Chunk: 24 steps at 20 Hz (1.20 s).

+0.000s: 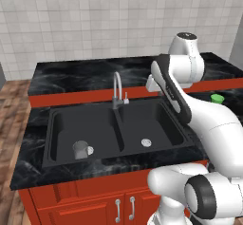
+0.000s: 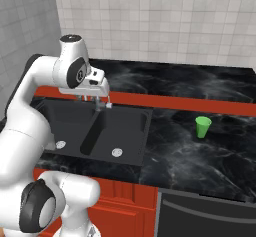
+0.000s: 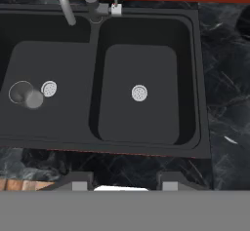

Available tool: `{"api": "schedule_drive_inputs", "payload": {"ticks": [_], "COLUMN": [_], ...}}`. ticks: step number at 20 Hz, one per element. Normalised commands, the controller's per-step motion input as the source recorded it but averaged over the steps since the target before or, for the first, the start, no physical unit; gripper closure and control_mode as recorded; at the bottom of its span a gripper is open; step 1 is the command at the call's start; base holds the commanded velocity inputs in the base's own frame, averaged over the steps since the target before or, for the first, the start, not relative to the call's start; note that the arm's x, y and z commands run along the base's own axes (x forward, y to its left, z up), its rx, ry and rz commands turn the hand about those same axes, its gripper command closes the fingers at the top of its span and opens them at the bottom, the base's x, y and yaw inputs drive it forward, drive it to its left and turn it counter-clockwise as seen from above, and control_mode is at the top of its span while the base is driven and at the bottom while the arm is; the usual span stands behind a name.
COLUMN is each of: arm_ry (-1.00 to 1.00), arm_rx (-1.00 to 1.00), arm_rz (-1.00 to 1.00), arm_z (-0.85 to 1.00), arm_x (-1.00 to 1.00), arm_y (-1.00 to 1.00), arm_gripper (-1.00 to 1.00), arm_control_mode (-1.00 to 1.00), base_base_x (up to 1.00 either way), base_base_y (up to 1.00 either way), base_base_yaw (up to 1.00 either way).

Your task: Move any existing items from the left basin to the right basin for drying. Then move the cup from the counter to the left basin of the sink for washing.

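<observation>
A grey tumbler stands in the left basin next to its silver drain. The right basin holds only its drain. On the black counter, right of the sink, the green cup stands upright; in the left base view the arm partly covers it. My gripper hangs high above the sink, over the near edge of the right basin, open with nothing between its fingers.
The silver gooseneck tap rises from the divider at the back of the sink. A raised black ledge with a red front runs behind it, below the tiled wall. Red cabinet doors and a dark appliance front sit under the counter.
</observation>
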Motion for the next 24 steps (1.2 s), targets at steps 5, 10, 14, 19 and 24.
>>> {"api": "schedule_drive_inputs", "payload": {"ticks": [5,10,14,19,24], "arm_ry": [0.0,0.0,0.0,0.01,0.02], "arm_rx": [0.0,0.0,0.0,0.0,0.0], "arm_rz": [0.0,0.0,0.0,0.0,0.0], "arm_z": [0.0,0.0,-0.01,-0.08,-0.09], "arm_x": [-0.05,-0.07,-0.06,-0.01,-0.02], "arm_y": [0.03,0.17,0.24,0.28,0.3], "arm_gripper": [-1.0,-1.0,-1.0,-1.0,-1.0], "arm_control_mode": [-1.0,-1.0,-1.0,-1.0,-1.0], "base_base_x": [0.0,0.0,0.0,0.0,0.0], "base_base_y": [0.0,0.0,0.0,0.0,0.0], "base_base_yaw": [0.0,0.0,0.0,0.0,0.0]}}
